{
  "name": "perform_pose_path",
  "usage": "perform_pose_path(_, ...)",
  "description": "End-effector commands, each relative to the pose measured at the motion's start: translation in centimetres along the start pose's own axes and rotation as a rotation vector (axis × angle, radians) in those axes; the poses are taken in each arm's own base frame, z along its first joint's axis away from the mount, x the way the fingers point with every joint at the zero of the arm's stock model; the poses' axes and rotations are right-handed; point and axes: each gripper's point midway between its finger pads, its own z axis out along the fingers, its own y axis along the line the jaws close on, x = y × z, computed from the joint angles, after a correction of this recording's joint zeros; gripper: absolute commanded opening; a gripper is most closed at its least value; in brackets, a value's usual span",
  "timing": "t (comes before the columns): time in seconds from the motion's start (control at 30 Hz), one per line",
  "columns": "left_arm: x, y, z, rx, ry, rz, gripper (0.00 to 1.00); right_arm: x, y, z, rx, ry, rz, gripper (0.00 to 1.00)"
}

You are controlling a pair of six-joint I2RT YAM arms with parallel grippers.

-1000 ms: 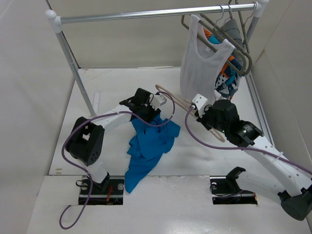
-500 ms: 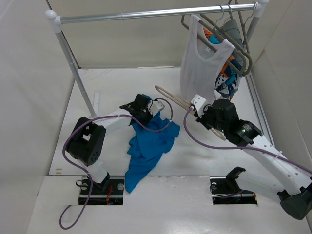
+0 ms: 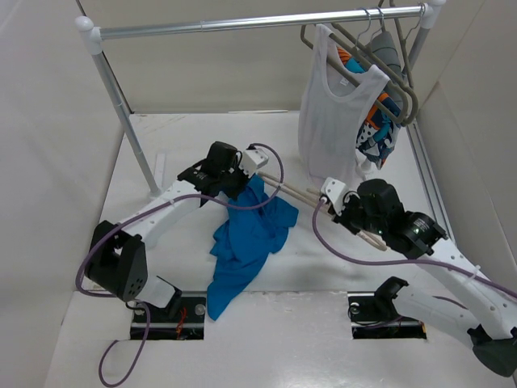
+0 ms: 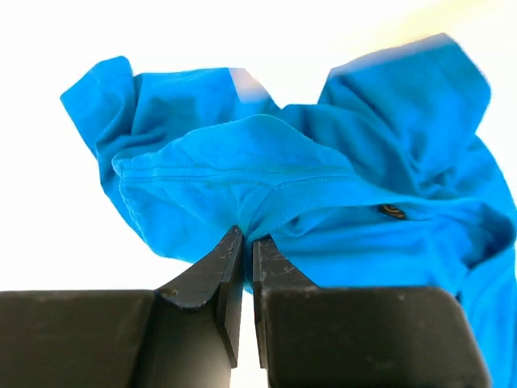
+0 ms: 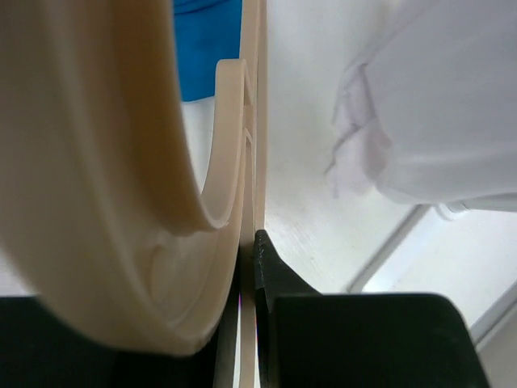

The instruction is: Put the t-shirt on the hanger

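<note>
The blue t-shirt [image 3: 246,234] lies crumpled on the table, its top edge lifted by my left gripper [image 3: 242,182], which is shut on its collar edge; in the left wrist view the collar [image 4: 266,218] is pinched between the black fingertips [image 4: 230,250]. My right gripper [image 3: 343,214] is shut on the pale beige hanger [image 3: 303,194], whose thin frame reaches left to the shirt's top edge. In the right wrist view the hanger [image 5: 121,202] fills the left half, its frame clamped against the black finger [image 5: 266,259].
A metal clothes rail [image 3: 258,20] spans the back, its left post [image 3: 121,105] standing on the table. A white tank top [image 3: 331,105] and patterned clothes [image 3: 380,121] hang on grey hangers at the rail's right end, just behind the right arm.
My left gripper has lifted the shirt collar. My right gripper has moved down and forward, bringing the hanger's tip to the shirt.
</note>
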Motion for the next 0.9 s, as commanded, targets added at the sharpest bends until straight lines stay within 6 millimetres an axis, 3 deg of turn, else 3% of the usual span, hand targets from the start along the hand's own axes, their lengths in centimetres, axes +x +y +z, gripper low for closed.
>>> perform_pose_path(0.0, -0.4, -0.8, -1.1, 0.035, 0.002, -0.048, 0.00, 0.0, 3.2, -0.4, -0.113, -0.027, -0.012, 0.00)
perform_pose_path(0.23, -0.5, -0.6, -0.7, 0.018, 0.001, -0.051, 0.02, -0.9, 6.1, -1.1, -0.211, -0.053, -0.050, 0.00)
perform_pose_path(0.37, -0.9, 0.1, 0.1, -0.028, -0.008, -0.041, 0.05, -0.1, 6.6, -1.6, -0.213, -0.044, -0.014, 0.00)
perform_pose_path(0.4, -0.2, -0.1, 0.5, -0.033, 0.016, -0.038, 0.05, -0.2, 6.6, -1.8, -0.210, -0.052, -0.005, 0.00)
perform_pose_path(0.6, -0.6, 0.5, 0.6, -0.063, 0.001, -0.035, 0.03, -1.7, 6.1, -3.1, -0.172, -0.105, 0.032, 0.00)
perform_pose_path(0.67, -0.2, 0.4, 0.7, -0.060, 0.010, -0.036, 0.03, -2.5, 6.0, -3.0, -0.172, -0.139, 0.033, 0.00)
perform_pose_path(0.87, -0.4, 0.5, 0.4, -0.063, 0.002, -0.026, 0.03, -2.0, 6.9, -1.0, -0.211, -0.096, 0.021, 0.00)
